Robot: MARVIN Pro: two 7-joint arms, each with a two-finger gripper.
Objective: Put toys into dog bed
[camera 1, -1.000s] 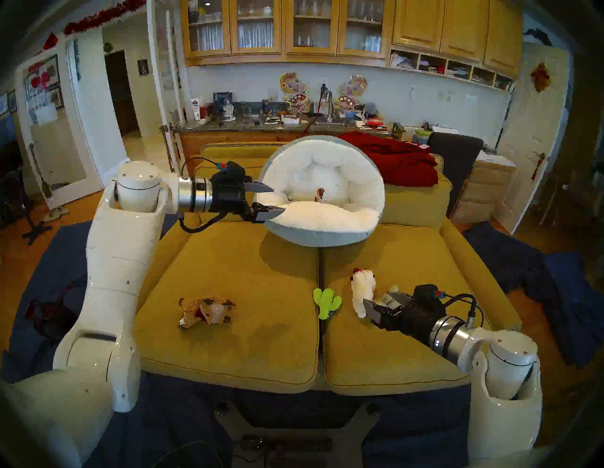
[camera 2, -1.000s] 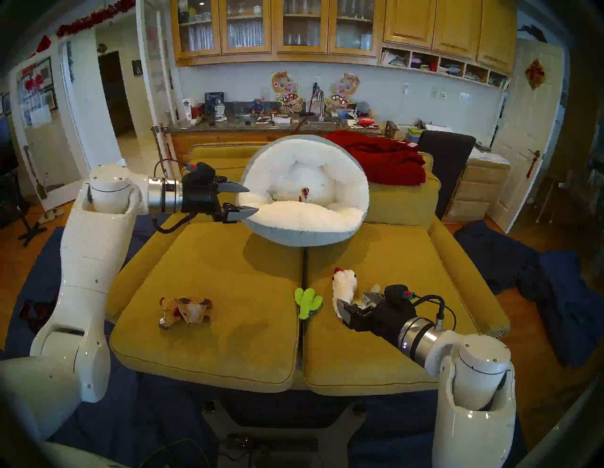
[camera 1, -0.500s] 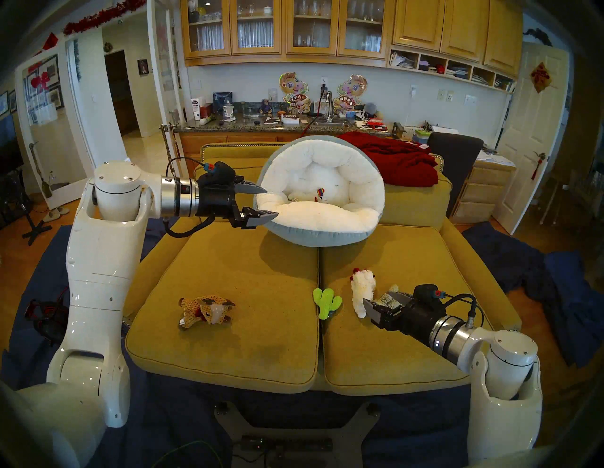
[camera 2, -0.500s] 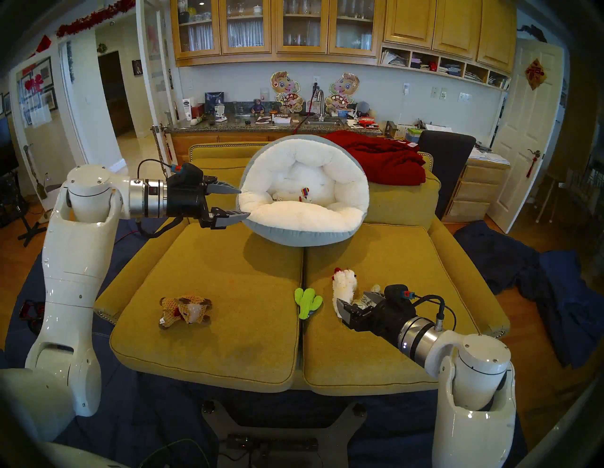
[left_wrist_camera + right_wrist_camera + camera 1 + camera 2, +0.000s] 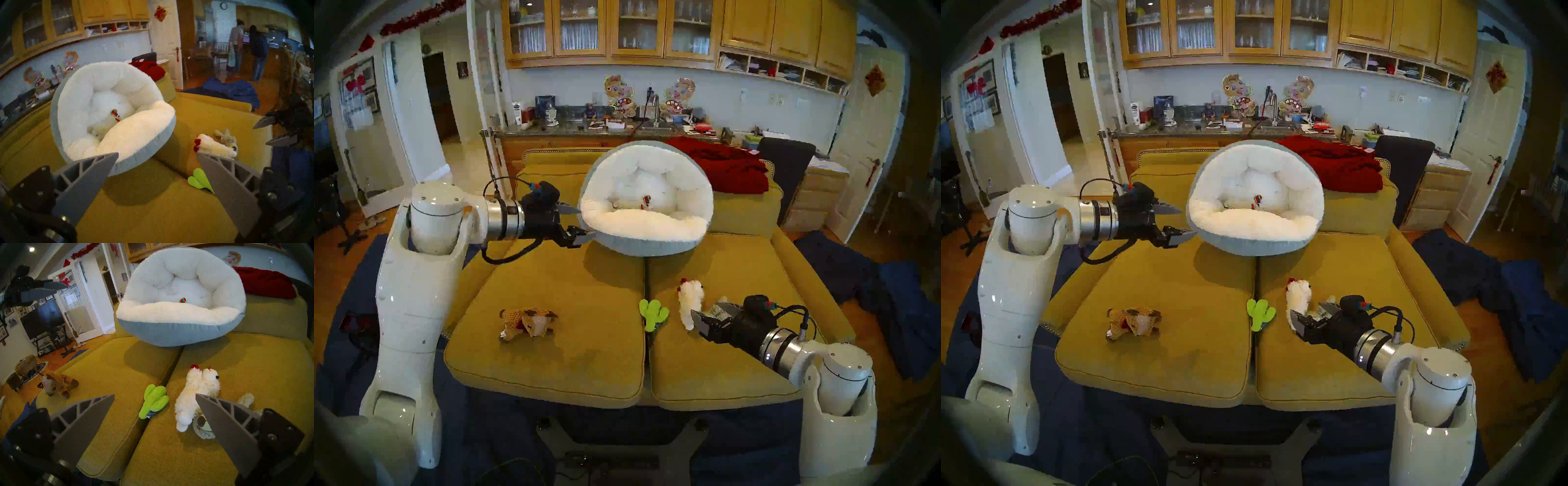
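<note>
You see only a scrap of the small white-and-rainbow toy (image 5: 182, 300) over the dog bed (image 5: 171, 333) rim in the right wrist view. The right gripper (image 5: 707, 315) covers most of the shaggy grey-beige toy (image 5: 717, 309) in the head views. In the left wrist view a finger (image 5: 226, 183) hides part of the lime-green cactus (image 5: 198, 179).

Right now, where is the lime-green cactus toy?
In the head view the cactus lies on the seam between the two yellow seat cushions, just left of the fluffy white animal and right of the brown reindeer.
</note>
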